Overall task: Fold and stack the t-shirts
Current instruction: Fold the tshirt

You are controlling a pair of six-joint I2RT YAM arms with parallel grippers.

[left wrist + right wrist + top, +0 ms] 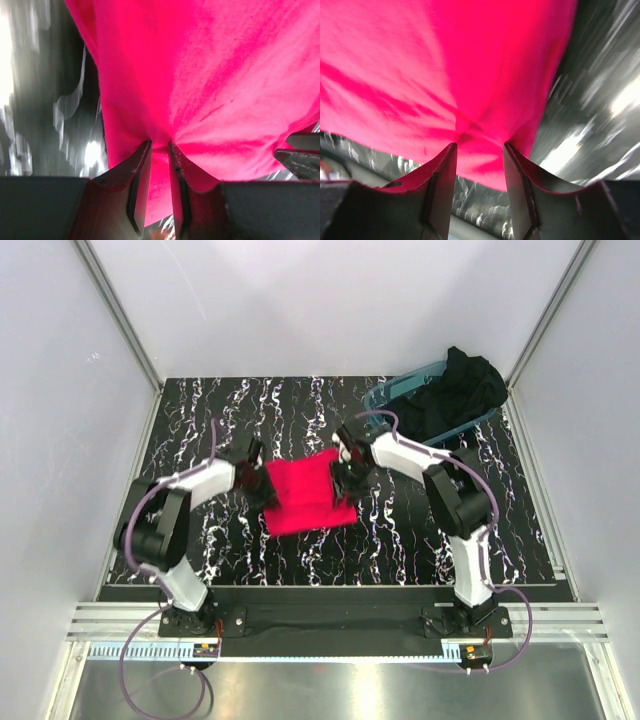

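Surroundings first: a clear teal tub point(385, 397) is parked at the upper right of the top view, on the black, white-veined tabletop point(200, 420). The black t-shirt point(465, 388) is heaped in it and spills over the far rim. Tub and black shirt are well apart from the action, so nothing in the middle is blocked by them. Pale wall panels close the scene in on the left, back and right.

The pinkish-red t-shirt point(305, 502) sits at the centre of the frame, bunched into a rough rectangle between the two arms. The left end effector point(262, 483) is at its left edge and the right end effector point(345, 478) at its upper right edge. Whether those edges are lifted off the surface can't be told from above.

In the left wrist view the jaws are set narrow, with a thin fold of red cloth pinched between them and puckering at the tips. In the right wrist view the jaws are spread wider, straddling the edge of the same shirt, with creases fanning out across the cloth. Both wrist views are mostly filled with red cloth, so the tabletop is only glimpsed, blurred, at the sides.

Count: two t-shirts (one red, one black), one tub, two arms, two end effectors.
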